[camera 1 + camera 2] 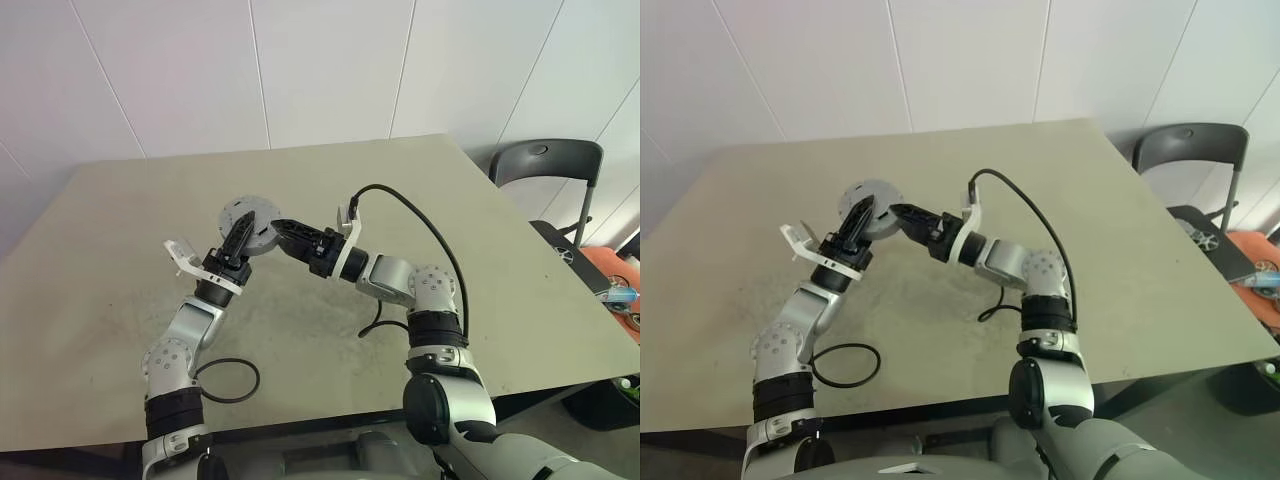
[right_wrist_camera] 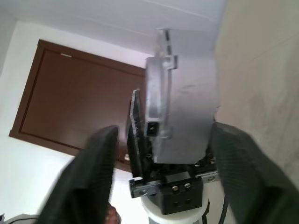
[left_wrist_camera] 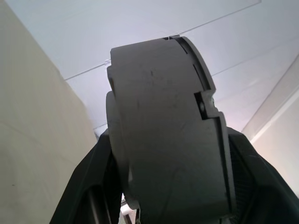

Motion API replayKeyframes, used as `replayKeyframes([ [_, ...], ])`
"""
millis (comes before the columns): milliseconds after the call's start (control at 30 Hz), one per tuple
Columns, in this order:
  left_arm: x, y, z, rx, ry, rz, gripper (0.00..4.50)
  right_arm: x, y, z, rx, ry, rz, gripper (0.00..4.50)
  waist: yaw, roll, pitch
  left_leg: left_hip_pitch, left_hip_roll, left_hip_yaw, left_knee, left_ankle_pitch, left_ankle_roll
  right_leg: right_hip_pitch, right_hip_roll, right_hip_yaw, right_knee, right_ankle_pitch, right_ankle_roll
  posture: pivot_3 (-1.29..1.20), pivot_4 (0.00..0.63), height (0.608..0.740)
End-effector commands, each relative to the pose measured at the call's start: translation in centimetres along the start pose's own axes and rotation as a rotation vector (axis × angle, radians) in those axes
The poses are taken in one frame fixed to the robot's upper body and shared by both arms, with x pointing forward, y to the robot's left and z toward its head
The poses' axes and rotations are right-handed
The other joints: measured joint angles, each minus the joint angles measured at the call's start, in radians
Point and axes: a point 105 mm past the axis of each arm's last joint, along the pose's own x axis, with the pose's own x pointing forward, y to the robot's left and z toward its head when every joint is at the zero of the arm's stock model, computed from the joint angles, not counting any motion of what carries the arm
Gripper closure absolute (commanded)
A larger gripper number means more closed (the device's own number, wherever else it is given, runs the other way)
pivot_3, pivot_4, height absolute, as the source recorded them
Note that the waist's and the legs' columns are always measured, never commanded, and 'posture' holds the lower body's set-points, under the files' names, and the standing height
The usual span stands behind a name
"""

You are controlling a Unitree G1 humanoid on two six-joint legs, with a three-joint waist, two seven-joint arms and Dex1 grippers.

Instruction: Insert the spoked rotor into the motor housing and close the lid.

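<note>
A thick round grey drum, the motor housing, is held up above the table, with my left gripper shut on its sides. Its face towards the head camera is the flat bluish-grey lid with a few dark slots near the rim. The spoked rotor is hidden. My right gripper reaches in from the right and stands open. Its two fingers straddle the drum's edge with a gap on each side.
The beige table lies below both arms. A black cable loop rests by its near left edge, and a black cable arcs from my right wrist. A black chair stands past the table's right edge.
</note>
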Motion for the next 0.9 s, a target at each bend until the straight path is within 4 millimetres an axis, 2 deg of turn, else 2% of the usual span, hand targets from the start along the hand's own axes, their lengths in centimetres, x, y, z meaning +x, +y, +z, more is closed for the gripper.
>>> replayKeyframes([
  [33, 0.3, -1.3, 1.2, 0.036, -0.058, -0.041, 2.14, 0.8, 1.8, -0.2, -0.019, 0.003, 0.081, 0.97, 0.000, 0.000, 0.000, 0.000, 0.000, 0.000, 0.000, 0.000, 0.000, 0.000, 0.000, 0.000, 0.000, 0.000, 0.000, 0.00, 0.000, 0.740],
  [100, 0.3, -1.2, 1.7, 0.039, -0.087, -0.026, 2.14, 0.8, 1.9, -0.3, -0.017, 0.007, 0.089, 0.97, 0.000, 0.000, 0.000, 0.000, 0.000, 0.000, 0.000, 0.000, 0.000, 0.000, 0.000, 0.000, 0.000, 0.000, 0.000, 0.00, 0.000, 0.740],
  [167, 0.1, -0.1, 3.0, 0.058, -0.158, 0.039, 2.14, 0.8, 2.0, -0.3, -0.015, 0.005, 0.095, 0.97, 0.000, 0.000, 0.000, 0.000, 0.000, 0.000, 0.000, 0.000, 0.000, 0.000, 0.000, 0.000, 0.000, 0.000, 0.000, 0.00, 0.000, 0.740],
  [233, -0.5, 1.5, 5.3, 0.124, -0.278, 0.152, 2.14, 0.8, 2.1, -0.2, -0.020, 0.002, 0.100, 0.97, 0.000, 0.000, 0.000, 0.000, 0.000, 0.000, 0.000, 0.000, 0.000, 0.000, 0.000, 0.000, 0.000, 0.000, 0.000, 0.00, 0.000, 0.740],
  [333, -1.3, 3.0, 7.1, 0.184, -0.370, 0.261, 2.14, 0.7, 2.3, -0.1, -0.034, -0.002, 0.109, 0.97, 0.000, 0.000, 0.000, 0.000, 0.000, 0.000, 0.000, 0.000, 0.000, 0.000, 0.001, 0.000, 0.000, 0.000, 0.000, 0.00, 0.000, 0.740],
  [400, -2.2, 4.2, 8.5, 0.213, -0.440, 0.339, 2.14, 0.7, 2.5, -0.2, -0.046, 0.000, 0.119, 0.97, 0.003, 0.000, 0.000, 0.000, 0.000, 0.000, 0.000, 0.000, 0.000, 0.000, 0.001, 0.000, 0.000, 0.000, 0.000, 0.00, 0.000, 0.740],
  [467, -4.2, 6.0, 10.2, 0.280, -0.514, 0.475, 2.14, 0.7, 2.7, -0.3, -0.057, 0.005, 0.125, 0.97, 0.004, -0.002, 0.000, 0.000, 0.000, 0.000, 0.000, 0.000, 0.000, 0.000, 0.000, 0.000, -0.001, 0.000, 0.000, 0.00, 0.000, 0.740],
  [533, -5.0, 6.8, 10.7, 0.314, -0.515, 0.517, 2.14, 0.6, 2.8, -0.4, -0.064, 0.009, 0.130, 0.97, 0.006, -0.003, 0.000, 0.000, 0.000, 0.000, 0.000, 0.000, 0.000, 0.000, 0.000, 0.000, -0.001, 0.000, 0.000, 0.00, 0.000, 0.740],
  [633, -5.6, 6.8, 11.4, 0.308, -0.551, 0.505, 2.14, 0.6, 2.9, -0.5, -0.072, 0.015, 0.137, 0.97, 0.012, -0.007, 0.000, -0.001, 0.000, -0.001, 0.000, 0.000, 0.000, 0.000, 0.000, -0.001, -0.001, 0.001, 0.000, 0.00, 0.000, 0.740],
  [900, -7.4, 8.1, 13.1, 0.315, -0.634, 0.570, 2.14, 0.6, 3.0, -0.6, -0.080, 0.023, 0.149, 0.97, 0.014, -0.007, 0.000, 0.000, 0.000, -0.001, 0.000, 0.000, 0.000, 0.000, 0.000, -0.001, 0.000, 0.001, 0.000, 0.00, 0.000, 0.740],
])
